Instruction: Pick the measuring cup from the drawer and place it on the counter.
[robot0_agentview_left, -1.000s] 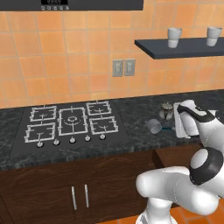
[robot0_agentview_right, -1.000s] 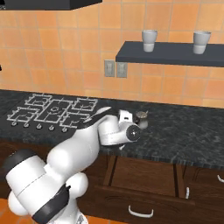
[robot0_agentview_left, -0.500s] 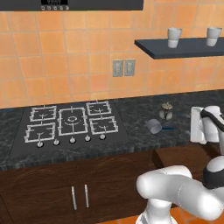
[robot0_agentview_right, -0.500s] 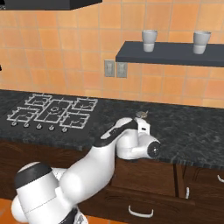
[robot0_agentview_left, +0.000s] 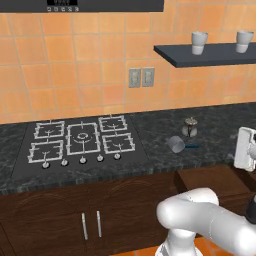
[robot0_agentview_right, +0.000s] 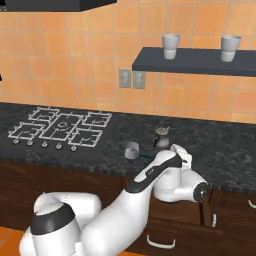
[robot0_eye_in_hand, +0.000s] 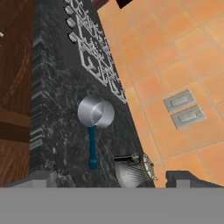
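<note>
The robot's jaws cannot be judged: in the hand view only the two dark tips (robot0_eye_in_hand: 39, 177) poke up at the bottom edge, set wide apart at the left and right of the picture, with nothing between them, but how far they stand open is not plain from so little. They touch nothing that can be seen.

Ahead of the jaws, the small pale grey glassy round measuring cup with the thin teal-blue handle (robot0_eye_in_hand: 95, 114) (robot0_agentview_left: 176, 144) (robot0_agentview_right: 132, 149) lies on its side on the long black speckled stone counter (robot0_eye_in_hand: 57, 118) (robot0_agentview_left: 155, 127) (robot0_agentview_right: 225, 150), mouth showing, handle running along the stone toward the hand. The cup looks empty.

Just beside the handle's end stands a small round silver lidded pot with a knob (robot0_eye_in_hand: 133, 171) (robot0_agentview_left: 189, 128) (robot0_agentview_right: 161, 138), near the cup but apart from it; its lid is on, so its contents are hidden.

Beyond the cup, farther from the jaws, is the black gas hob with pale grates (robot0_eye_in_hand: 94, 52) (robot0_agentview_left: 80, 140) (robot0_agentview_right: 60, 127).

Below the counter's edge the shallow brown wooden drawer (robot0_agentview_left: 212, 180) stands open; what it holds cannot be told.
</note>
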